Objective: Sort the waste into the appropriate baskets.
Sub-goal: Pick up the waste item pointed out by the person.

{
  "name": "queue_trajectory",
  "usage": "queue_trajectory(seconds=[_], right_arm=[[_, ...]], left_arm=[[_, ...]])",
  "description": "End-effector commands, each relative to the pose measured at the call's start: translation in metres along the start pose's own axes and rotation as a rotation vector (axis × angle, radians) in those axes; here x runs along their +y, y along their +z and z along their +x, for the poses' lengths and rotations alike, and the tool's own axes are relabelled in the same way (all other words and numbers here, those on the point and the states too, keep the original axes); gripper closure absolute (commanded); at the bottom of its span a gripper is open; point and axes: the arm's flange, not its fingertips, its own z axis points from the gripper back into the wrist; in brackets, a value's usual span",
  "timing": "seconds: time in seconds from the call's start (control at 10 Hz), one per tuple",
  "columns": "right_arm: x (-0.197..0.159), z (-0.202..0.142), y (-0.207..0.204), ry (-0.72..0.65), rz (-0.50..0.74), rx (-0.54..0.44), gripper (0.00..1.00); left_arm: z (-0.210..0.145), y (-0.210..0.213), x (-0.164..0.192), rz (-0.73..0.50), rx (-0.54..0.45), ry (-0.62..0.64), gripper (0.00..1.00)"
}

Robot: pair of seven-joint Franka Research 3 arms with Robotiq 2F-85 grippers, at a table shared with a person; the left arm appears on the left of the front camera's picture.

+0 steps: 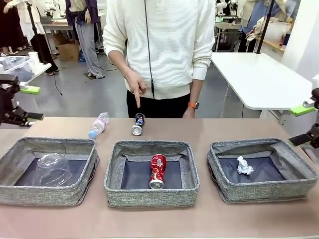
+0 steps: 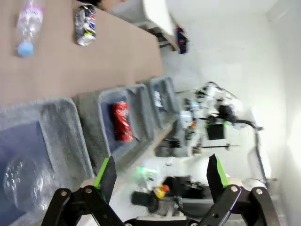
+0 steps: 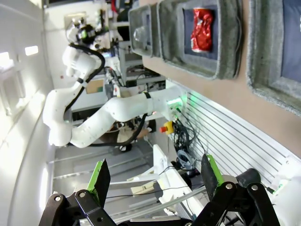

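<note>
The left gripper (image 1: 32, 103) hangs at the table's (image 1: 149, 219) left edge with its jaws spread wide and nothing between them; its wrist view shows the same gap (image 2: 160, 176). The right gripper (image 1: 300, 124) hangs likewise at the right edge, jaws released and bare (image 3: 154, 176). Seen from the front, the left bin (image 1: 10, 164) sits at about 5 o'clock from the left gripper, with the cup (image 1: 52, 169) lying on its side on the dark floor, behind the bin's soft wall. At about 4 o'clock from that gripper, well apart from it, the bottle (image 1: 98, 125) lies on bare table just beyond the left bin's far rim, blue cap toward the bin. The dark can (image 1: 138, 124) lies near the bottle's right, beyond the middle bin (image 1: 149, 196). A person's hand (image 1: 135, 89) hangs over it, one finger pointing down just above it, so the hand stands over the can. The red can (image 1: 157, 172) lies inside the middle bin, end toward the camera. At about 8 o'clock from the right gripper sits the right bin (image 1: 259, 191), the paper ball (image 1: 244, 166) on its floor. In the left wrist view the bottle (image 2: 27, 23) and dark can (image 2: 85, 24) sit at 11 o'clock, far off. A white side table (image 1: 259, 79) stands behind the right gripper at 11 o'clock.
</note>
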Motion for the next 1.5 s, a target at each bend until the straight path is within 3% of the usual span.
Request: queue_trajectory(seconds=[0.0, 0.1, 0.3, 0.4, 0.5, 0.6, 0.8, 0.9, 1.1, 1.4], right_arm=[[0.004, 0.001, 0.003, 0.015, 0.015, 0.003, 0.0], [0.004, 0.001, 0.003, 0.015, 0.015, 0.003, 0.0], [0.004, 0.001, 0.003, 0.015, 0.015, 0.003, 0.0], [0.004, 0.001, 0.003, 0.015, 0.015, 0.003, 0.0], [0.004, 0.001, 0.003, 0.015, 0.015, 0.003, 0.0], [0.004, 0.001, 0.003, 0.015, 0.015, 0.003, 0.0], [0.004, 0.001, 0.003, 0.015, 0.015, 0.003, 0.0], [0.004, 0.001, 0.003, 0.015, 0.015, 0.003, 0.0], [0.004, 0.001, 0.003, 0.015, 0.015, 0.003, 0.0], [0.004, 0.001, 0.003, 0.015, 0.015, 0.003, 0.0]], left_arm=[[0.037, -0.078, -0.025, 0.337, 0.021, 0.003, 0.0], [0.048, -0.117, -0.034, 0.487, 0.075, 0.077, 0.0], [0.06, -0.184, -0.048, 0.727, 0.012, 0.017, 0.0], [0.056, -0.215, -0.052, 0.783, 0.007, -0.082, 0.0], [0.051, -0.22, -0.052, 0.688, 0.15, -0.164, 0.0], [0.044, -0.208, -0.059, 0.675, -0.036, -0.096, 0.0], [0.044, -0.208, -0.059, 0.675, -0.036, -0.096, 0.0], [0.045, -0.227, -0.054, 0.701, 0.015, -0.125, 0.0], [0.063, -0.275, -0.065, 0.896, 0.038, -0.167, 0.0], [0.09, -0.338, -0.073, 1.067, 0.108, -0.198, 0.0]])
